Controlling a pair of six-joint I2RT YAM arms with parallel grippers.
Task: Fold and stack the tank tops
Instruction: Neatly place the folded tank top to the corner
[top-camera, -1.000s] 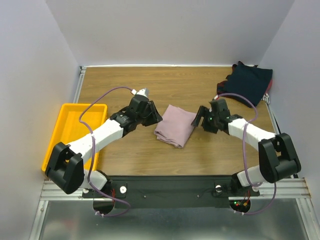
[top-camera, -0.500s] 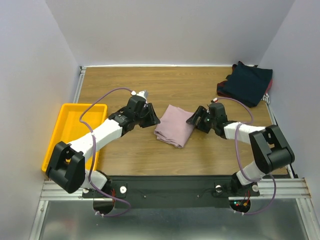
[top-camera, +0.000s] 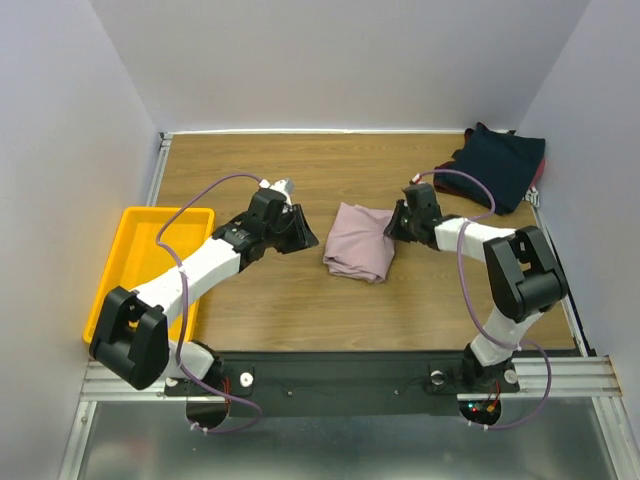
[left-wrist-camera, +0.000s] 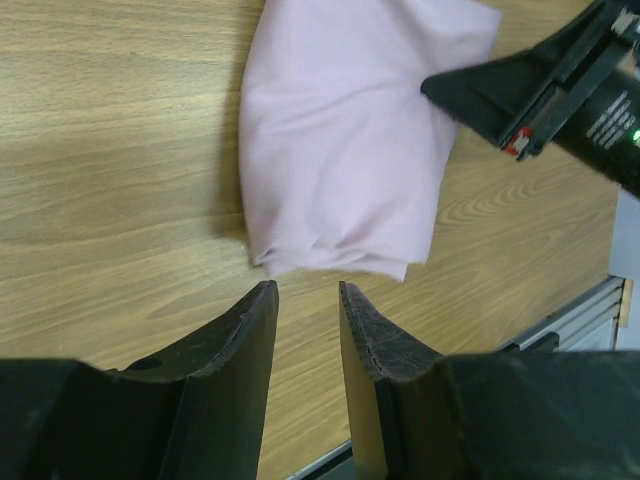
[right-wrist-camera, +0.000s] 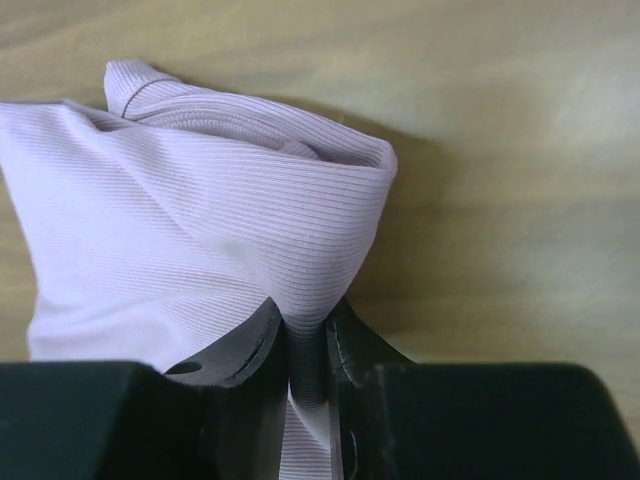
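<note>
A folded dusty pink tank top lies in the middle of the wooden table. My right gripper is shut on its right edge; the wrist view shows ribbed pink cloth bunched and pinched between the right gripper's jaws. My left gripper stands open just left of the top, apart from it. In the left wrist view the left gripper has bare wood between its fingers, the pink top lies just beyond the tips, and the right gripper reaches in from the upper right. Dark navy tank tops with a maroon edge lie heaped at the far right corner.
A yellow plastic tray sits at the table's left edge, under the left arm. White walls close in the table on three sides. A metal rail runs along the near edge by the arm bases.
The right gripper reached to the pink top's right edge and shut on it. The top has shifted right and bunched. The left gripper has stayed about where it was.
</note>
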